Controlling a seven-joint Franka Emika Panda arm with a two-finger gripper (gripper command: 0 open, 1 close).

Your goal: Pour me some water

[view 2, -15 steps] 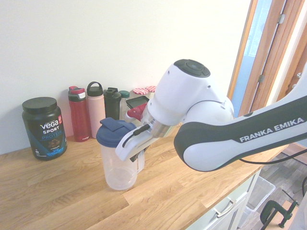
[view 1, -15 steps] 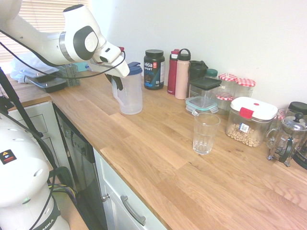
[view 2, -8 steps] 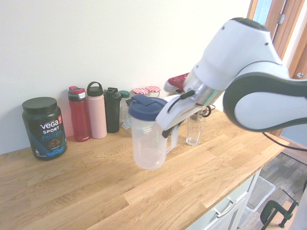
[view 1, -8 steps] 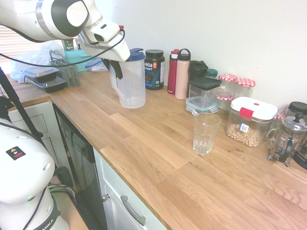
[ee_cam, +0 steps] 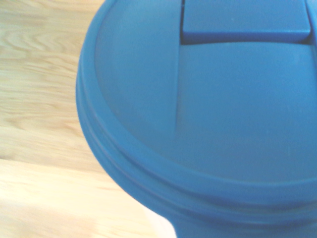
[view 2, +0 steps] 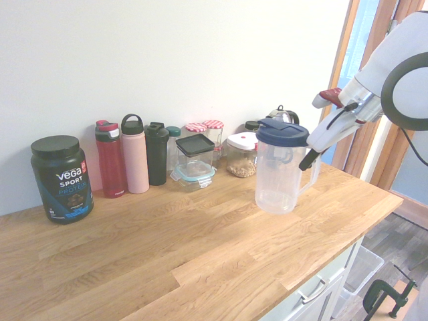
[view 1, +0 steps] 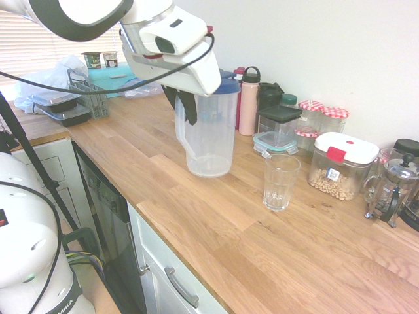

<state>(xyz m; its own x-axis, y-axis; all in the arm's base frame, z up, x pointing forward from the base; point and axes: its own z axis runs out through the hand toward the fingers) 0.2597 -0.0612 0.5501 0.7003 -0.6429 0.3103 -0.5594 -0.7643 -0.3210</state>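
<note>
Your black-fingered gripper (view 1: 182,114), left in first exterior view, is closed on handle of tall clear plastic pitcher (view 1: 211,140) with blue lid (ee_cam: 237,109). Pitcher, upright, has just come along wooden counter (view 1: 196,226), now nearer clear ribbed drinking glass (view 1: 280,186) to its right. Glass hasn't moved, stands upright. You're likely in carry stage, pour not begun; next, bring spout over glass, then tilt slowly. Water level hard to read.

blue-lidded pitcher (view 2: 277,177) upright, fingers (view 2: 308,160) at its handle; protein tub (view 2: 62,180) beside red bottle (view 2: 111,160).
</note>
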